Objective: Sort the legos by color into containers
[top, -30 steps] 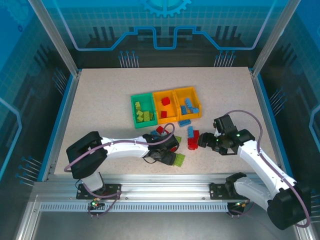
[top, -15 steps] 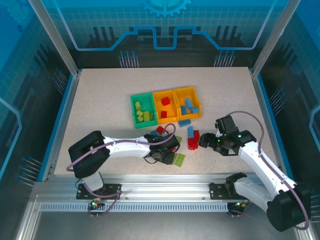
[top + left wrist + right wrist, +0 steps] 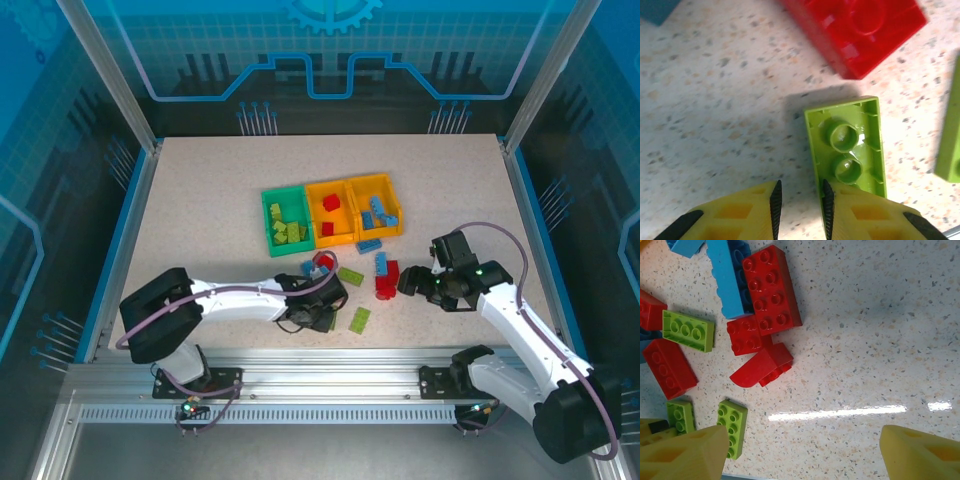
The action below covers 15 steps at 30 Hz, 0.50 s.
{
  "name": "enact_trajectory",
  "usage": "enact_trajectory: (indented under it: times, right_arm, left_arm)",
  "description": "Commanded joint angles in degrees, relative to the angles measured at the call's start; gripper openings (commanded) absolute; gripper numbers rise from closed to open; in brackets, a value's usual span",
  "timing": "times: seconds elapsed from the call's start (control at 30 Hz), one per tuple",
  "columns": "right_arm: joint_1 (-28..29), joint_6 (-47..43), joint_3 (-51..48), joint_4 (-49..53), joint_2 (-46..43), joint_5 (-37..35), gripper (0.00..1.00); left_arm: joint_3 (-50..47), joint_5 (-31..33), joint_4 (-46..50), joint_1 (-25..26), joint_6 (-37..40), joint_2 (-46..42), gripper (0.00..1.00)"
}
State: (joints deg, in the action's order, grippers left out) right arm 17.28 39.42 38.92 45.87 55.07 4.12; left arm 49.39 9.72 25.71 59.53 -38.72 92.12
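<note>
Three containers stand in a row: a green bin point(image 3: 266, 216) holding lime legos, an orange bin point(image 3: 330, 184) holding red ones, and an orange bin point(image 3: 373, 178) holding blue ones. Loose legos lie in front: red point(image 3: 386, 282), blue point(image 3: 381, 263) and lime point(image 3: 350, 275), point(image 3: 359, 319). My left gripper point(image 3: 318, 314) point(image 3: 799, 189) is low over the table and shut to a narrow gap, with bare table between its pads. A lime lego point(image 3: 847, 145), hollow side up, lies against its right finger. My right gripper point(image 3: 408, 283) point(image 3: 800, 440) hangs open beside the red legos point(image 3: 771, 287).
The loose bricks cluster between the two grippers, among them a blue one point(image 3: 730, 280) and a lime one point(image 3: 732, 427). A red brick point(image 3: 855, 30) lies just beyond the left gripper. The table's near edge point(image 3: 330, 348) runs close behind both grippers.
The left gripper has closed and drawn back to the left, uncovering two lime bricks. The right arm has hardly moved.
</note>
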Motion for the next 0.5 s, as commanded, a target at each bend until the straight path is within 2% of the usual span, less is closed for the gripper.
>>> enact_trajectory:
  times: [0.0, 0.2, 0.47]
  right_arm:
    - [-0.7, -0.3, -0.9, 0.7, -0.8, 1.7, 0.8]
    - [-0.7, -0.1, -1.1, 0.5, -1.3, 2.0, 0.8]
    - [-0.7, -0.4, -1.8, 0.0, -1.6, 1.9, 0.8]
  left_arm:
    - [-0.3, 3.3, 3.7, 0.3, -1.4, -3.0, 0.37]
    - [3.6, 4.8, 6.9, 0.3, -2.0, -3.8, 0.43]
    - [6.2, 2.2, 4.7, 1.9, -2.9, -0.6, 0.54]
